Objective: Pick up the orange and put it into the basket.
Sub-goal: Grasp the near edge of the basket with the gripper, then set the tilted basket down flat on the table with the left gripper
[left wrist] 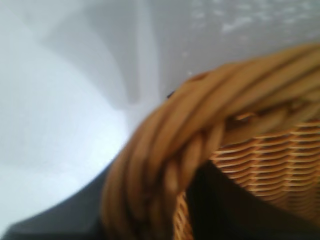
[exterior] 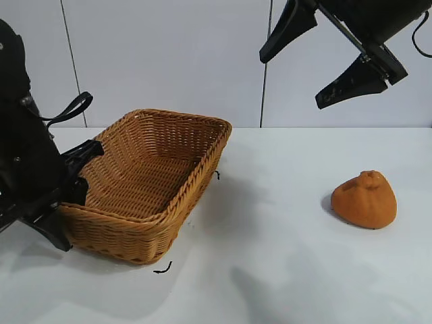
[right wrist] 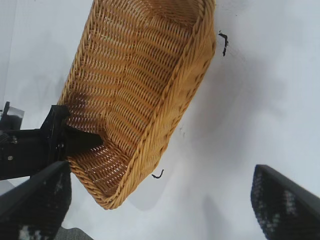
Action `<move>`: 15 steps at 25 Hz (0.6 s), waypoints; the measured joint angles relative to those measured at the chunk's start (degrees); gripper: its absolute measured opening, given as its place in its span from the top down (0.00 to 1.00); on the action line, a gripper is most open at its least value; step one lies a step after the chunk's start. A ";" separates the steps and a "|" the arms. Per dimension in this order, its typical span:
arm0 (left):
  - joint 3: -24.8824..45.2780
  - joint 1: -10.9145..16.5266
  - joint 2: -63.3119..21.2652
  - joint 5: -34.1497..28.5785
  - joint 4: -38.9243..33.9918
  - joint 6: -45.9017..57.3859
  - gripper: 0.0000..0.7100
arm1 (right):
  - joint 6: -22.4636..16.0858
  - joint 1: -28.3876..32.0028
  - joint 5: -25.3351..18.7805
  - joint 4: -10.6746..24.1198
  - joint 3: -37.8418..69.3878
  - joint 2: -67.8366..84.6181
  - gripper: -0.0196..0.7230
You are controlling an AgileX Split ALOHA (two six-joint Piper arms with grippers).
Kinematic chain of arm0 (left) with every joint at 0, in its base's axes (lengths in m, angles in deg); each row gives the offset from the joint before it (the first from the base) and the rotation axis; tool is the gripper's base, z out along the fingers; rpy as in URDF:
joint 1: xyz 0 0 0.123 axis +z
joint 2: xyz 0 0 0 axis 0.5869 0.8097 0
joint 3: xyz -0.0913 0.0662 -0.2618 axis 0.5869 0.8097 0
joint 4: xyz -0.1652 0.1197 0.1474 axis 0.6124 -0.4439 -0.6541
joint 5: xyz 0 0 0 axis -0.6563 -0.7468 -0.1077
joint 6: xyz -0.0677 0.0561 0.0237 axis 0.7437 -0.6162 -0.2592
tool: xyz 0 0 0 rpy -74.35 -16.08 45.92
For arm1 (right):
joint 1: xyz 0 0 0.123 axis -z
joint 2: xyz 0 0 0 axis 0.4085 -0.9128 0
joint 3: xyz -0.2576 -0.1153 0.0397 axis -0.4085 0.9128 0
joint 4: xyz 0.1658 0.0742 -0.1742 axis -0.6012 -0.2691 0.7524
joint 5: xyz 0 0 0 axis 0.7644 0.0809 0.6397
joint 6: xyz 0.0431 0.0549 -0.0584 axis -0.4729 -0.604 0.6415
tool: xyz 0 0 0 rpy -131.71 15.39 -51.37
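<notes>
Seen from across the white table (exterior: 270,270), the woven wicker basket (exterior: 152,182) sits at the left, tan-brown, its sides sloping and its braided rim rounding at the corners. The left gripper (exterior: 67,202), black and angular, is pinching the basket's near-left rim, one finger inside, one outside. The orange (exterior: 364,199), lumpy, matte and puckered at its knobby top, rests on the table well apart at the right, with bare tabletop between it and the basket. The right gripper (exterior: 324,61) hangs high above that side, its fingers spread wide.

In the left wrist view, thick braided rim strands fill the frame, a dark finger (left wrist: 225,205) pressed against the weave inside.

In the right wrist view, the right gripper's two black fingers (right wrist: 285,205) stand far apart; beyond them lies the basket, the left gripper clamped on its end rim. Small black marks (right wrist: 222,42) dot the table beside it.
</notes>
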 joint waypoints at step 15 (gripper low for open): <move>-11.33 7.41 -1.47 -7.24 0.18 -19.54 0.85 | 0.00 0.00 -0.18 0.37 0.00 0.00 0.04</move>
